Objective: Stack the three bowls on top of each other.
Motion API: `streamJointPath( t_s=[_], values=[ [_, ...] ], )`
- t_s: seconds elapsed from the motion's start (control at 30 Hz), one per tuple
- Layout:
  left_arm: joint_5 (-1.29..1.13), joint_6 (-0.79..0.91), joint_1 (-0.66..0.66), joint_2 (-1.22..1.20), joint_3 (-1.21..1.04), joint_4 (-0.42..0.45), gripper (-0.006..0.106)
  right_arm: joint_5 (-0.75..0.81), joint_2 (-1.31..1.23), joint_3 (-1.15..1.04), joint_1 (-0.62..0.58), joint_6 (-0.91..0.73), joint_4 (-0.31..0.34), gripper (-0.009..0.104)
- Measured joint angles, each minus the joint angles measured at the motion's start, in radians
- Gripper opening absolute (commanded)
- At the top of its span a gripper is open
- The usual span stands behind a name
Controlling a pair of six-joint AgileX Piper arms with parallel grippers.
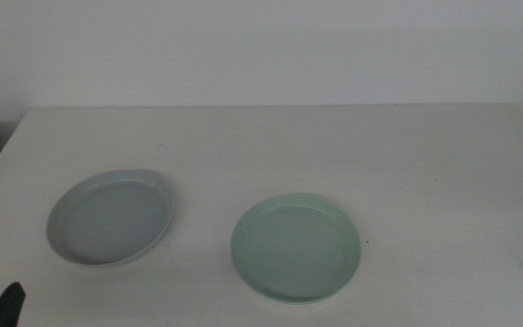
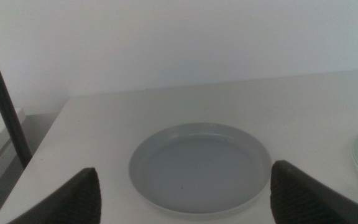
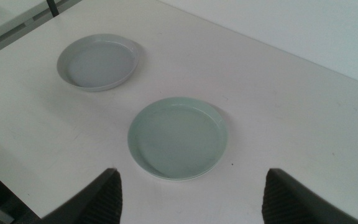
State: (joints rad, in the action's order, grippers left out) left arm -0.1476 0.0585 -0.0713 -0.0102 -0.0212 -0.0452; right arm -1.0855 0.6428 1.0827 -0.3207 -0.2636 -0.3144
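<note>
A pale grey-blue bowl [image 1: 112,218] sits on the table at the left. It also shows in the left wrist view [image 2: 201,168] and the right wrist view [image 3: 98,61]. A pale mint green bowl [image 1: 296,247] sits near the middle, apart from it, and shows in the right wrist view [image 3: 178,138]. A paler rim shows under its near edge; I cannot tell if that is the white bowl, which shows nowhere else. My left gripper [image 2: 184,169] is open and empty, low at the front left [image 1: 7,304], short of the grey-blue bowl. My right gripper [image 3: 191,174] is open and empty, held back above the table.
The white table [image 1: 407,163] runs to a pale wall at the back. A dark pole [image 2: 5,106] stands off the table's left edge. Nothing else lies on the table.
</note>
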Motion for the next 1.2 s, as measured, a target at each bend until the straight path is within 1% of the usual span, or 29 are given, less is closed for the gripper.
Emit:
streamJointPath(
  t_s=[0.17, 0.27, 0.33, 0.57, 0.73, 0.87, 0.97, 1.07, 1.2],
  values=[
    [-0.063, 0.028, 0.0, 0.088, 0.118, 0.023, 0.105, 0.0, 0.0, 0.0, 0.0, 0.0, 0.0, 0.057],
    [-0.085, 0.032, 0.0, 0.181, 0.212, 0.029, 0.105, 0.0, 0.0, 0.0, 0.0, 0.0, 0.0, 0.057],
    [-0.094, 0.032, 0.0, 0.256, 0.288, 0.045, 0.105, 0.0, 0.0, 0.0, 0.0, 0.0, 0.0, 0.057],
    [-0.139, -0.017, 0.0, 0.495, 0.582, 0.045, 0.105, 0.0, 0.0, 0.0, 0.0, 0.0, 0.0, 0.057],
    [-0.28, -0.023, 0.0, 0.671, 0.806, 0.045, 0.105, 0.0, 0.0, 0.0, 0.0, 0.0, 0.0, 0.057],
    [-0.406, -0.048, 0.0, 0.807, 0.942, 0.045, 0.105, 0.0, 0.0, 0.0, 0.0, 0.0, 0.0, 0.057],
    [-0.497, -0.08, 0.0, 0.883, 0.997, 0.036, 0.105, 0.0, 0.0, 0.0, 0.0, 0.0, 0.0, 0.057],
    [-0.559, -0.099, 0.0, 0.943, 1.006, 0.024, 0.105, 0.0, 0.0, 0.0, 0.0, 0.0, 0.001, 0.057],
    [-0.571, -0.136, 0.0, 1.021, 1.007, 0.022, 0.105, 0.0, 0.0, 0.0, 0.0, 0.0, 0.001, 0.057]
  ],
)
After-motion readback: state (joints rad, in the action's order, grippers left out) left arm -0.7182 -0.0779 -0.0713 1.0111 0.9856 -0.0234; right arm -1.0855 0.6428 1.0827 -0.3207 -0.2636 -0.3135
